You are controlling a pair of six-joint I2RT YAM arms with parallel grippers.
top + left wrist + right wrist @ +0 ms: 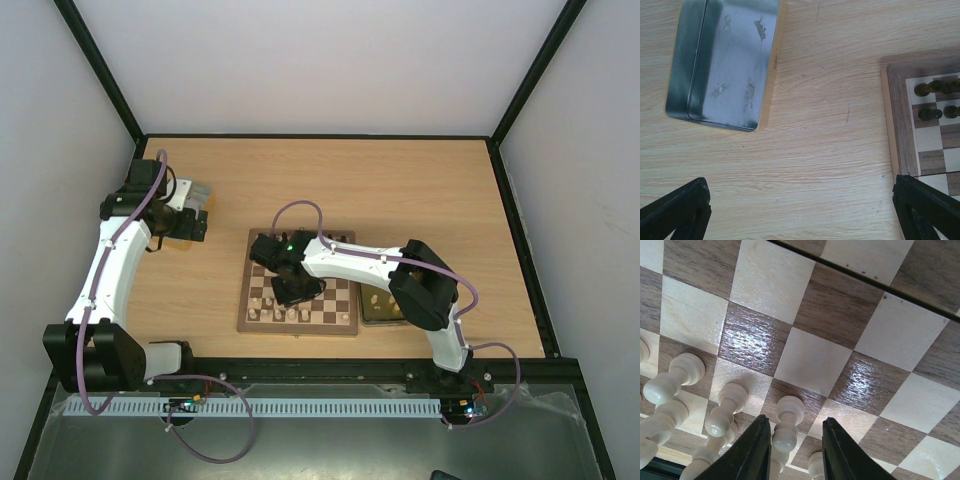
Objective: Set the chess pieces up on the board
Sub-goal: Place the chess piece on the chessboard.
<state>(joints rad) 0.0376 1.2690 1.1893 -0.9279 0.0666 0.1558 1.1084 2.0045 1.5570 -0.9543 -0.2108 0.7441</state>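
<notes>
My right gripper (pixel 796 421) sits low over the board (pixel 815 360), jaws partly open astride a cream pawn (pixel 785 432), with a gap on its right side. Left gripper (pixel 800 215) hangs wide and empty above the counter (pixel 830 150). From the top camera my right arm (pixel 360 262) hides that pawn; the neighbouring cream pieces (pixel 670 385) are in view.

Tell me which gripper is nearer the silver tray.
Left. The left gripper sits just beside the silver tray; the right gripper is away over the board, fingers astride a cream pawn.
</notes>
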